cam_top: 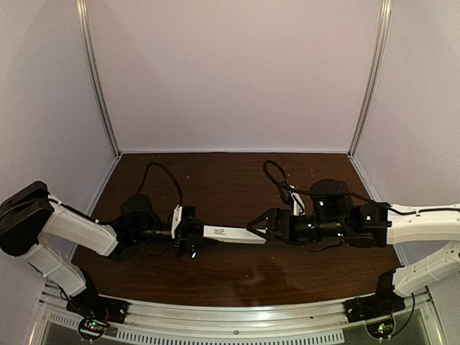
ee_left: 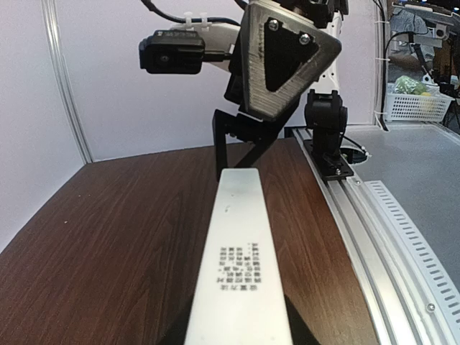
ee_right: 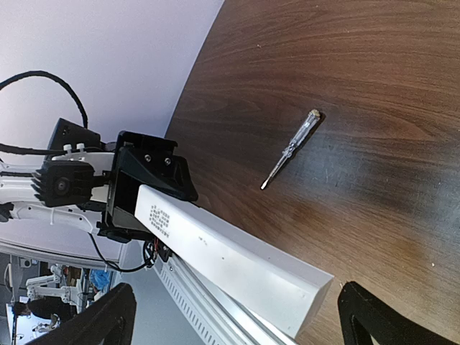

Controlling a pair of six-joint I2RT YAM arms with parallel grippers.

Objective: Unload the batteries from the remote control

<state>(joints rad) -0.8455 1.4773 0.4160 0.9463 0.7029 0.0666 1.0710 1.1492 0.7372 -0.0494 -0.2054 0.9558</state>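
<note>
The white remote control (cam_top: 231,233) is up in the air over the brown tabletop (cam_top: 215,180), lying flat like a little bridge between the two arms; the left pincer (cam_top: 191,231) is squeezed onto its left end and holds it up; the right pincer (cam_top: 257,228) is wide open, with its black fingers (ee_right: 381,316) on each side of the other end of the remote control, and there is a gap on both sides, so it is not gripping; from the right wrist view the remote control runs from the left pincer toward the camera, and its near end sits between the two spread fingers; some tiny dark writing (ee_right: 161,215) is printed on the white side, close to the left pincer; a small thin screwdriver (ee_right: 291,147) with a see-through handle lies flat on the tabletop, off to one side of the remote control and not touching it or either pincer.
</note>
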